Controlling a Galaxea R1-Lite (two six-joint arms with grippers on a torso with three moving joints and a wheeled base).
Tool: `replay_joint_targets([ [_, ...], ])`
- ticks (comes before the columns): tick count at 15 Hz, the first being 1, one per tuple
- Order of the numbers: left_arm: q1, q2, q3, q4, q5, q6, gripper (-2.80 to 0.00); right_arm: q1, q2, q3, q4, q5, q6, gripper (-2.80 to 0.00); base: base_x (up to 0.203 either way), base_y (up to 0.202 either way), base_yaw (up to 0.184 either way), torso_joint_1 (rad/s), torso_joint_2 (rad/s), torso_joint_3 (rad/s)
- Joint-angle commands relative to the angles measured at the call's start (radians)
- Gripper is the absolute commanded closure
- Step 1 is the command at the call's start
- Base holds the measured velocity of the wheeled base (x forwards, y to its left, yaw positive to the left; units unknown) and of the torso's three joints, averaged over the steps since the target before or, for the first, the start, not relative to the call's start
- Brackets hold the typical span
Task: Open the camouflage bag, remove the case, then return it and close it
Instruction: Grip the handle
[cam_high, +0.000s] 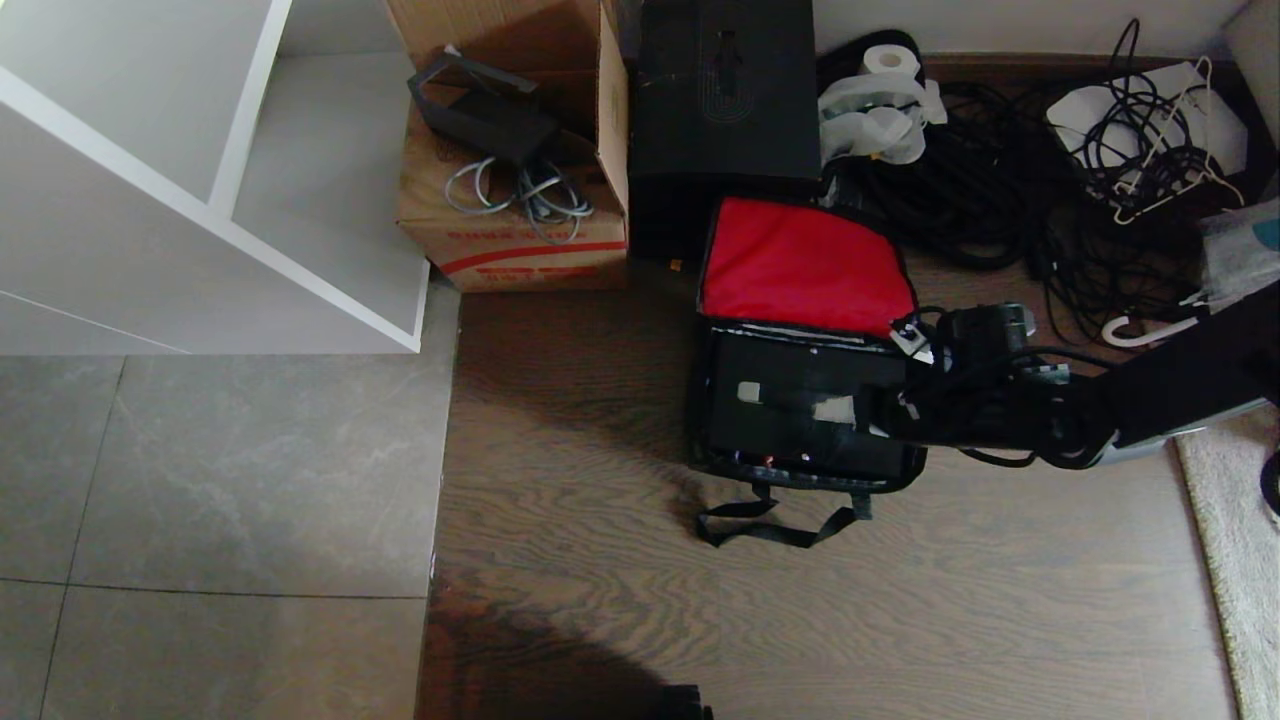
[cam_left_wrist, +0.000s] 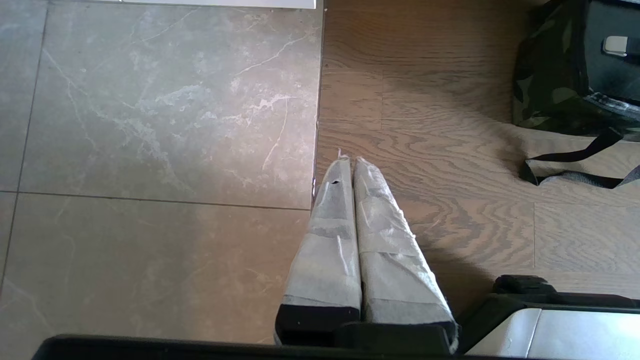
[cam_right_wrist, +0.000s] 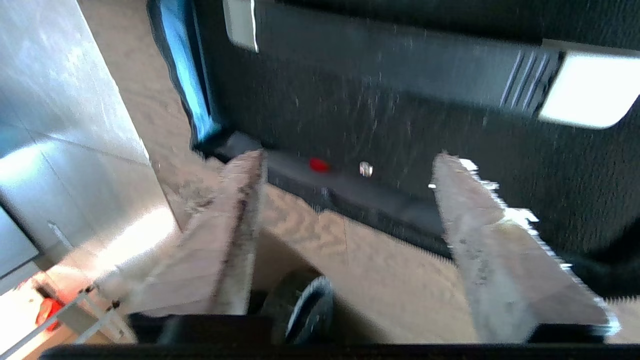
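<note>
Wood-grain floor fills the lower frame. Centre-right, the camouflage bag lies open, red lid back, the case inside. Right gripper hovers over its right edge, fingers spread, empty. Left gripper pressed closed, empty.

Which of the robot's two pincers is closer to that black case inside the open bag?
The right. The right pincer hangs open just over the case in the camouflage bag; the left pincer is shut, off to the side over bare floor.
</note>
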Motion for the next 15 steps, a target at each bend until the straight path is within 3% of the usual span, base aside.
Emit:
replay_joint_targets([
  [1,0.000,0.001,0.000,0.000,0.000,-0.001,0.00,0.001,0.014,-0.006,-0.072,0.004,0.002,-2.80,0.000,0.000,0.000,0.000,0.00,0.000],
  [3,0.000,0.001,0.000,0.000,0.000,-0.001,0.00,0.014,0.027,-0.009,-0.150,0.007,-0.010,-2.80,0.000,0.000,0.000,0.000,0.00,0.000],
  [5,0.000,0.001,0.000,0.000,0.000,0.000,0.00,0.021,0.030,0.007,-0.157,0.006,-0.077,-2.80,0.000,0.000,0.000,0.000,0.00,0.000],
  [9,0.000,0.001,0.000,0.000,-0.001,0.000,0.00,0.049,0.053,0.127,-0.256,-0.015,-0.395,-2.80,0.000,0.000,0.000,0.000,0.00,0.000],
  [12,0.000,0.001,0.000,0.000,0.000,0.000,0.00,0.075,0.108,0.164,-0.483,-0.035,-0.517,-2.80,0.000,0.000,0.000,0.000,0.00,0.000],
  [15,0.000,0.000,0.000,0.000,0.000,0.000,0.00,0.099,0.142,0.196,-0.632,-0.217,-0.733,-2.80,0.000,0.000,0.000,0.000,0.00,0.000],
])
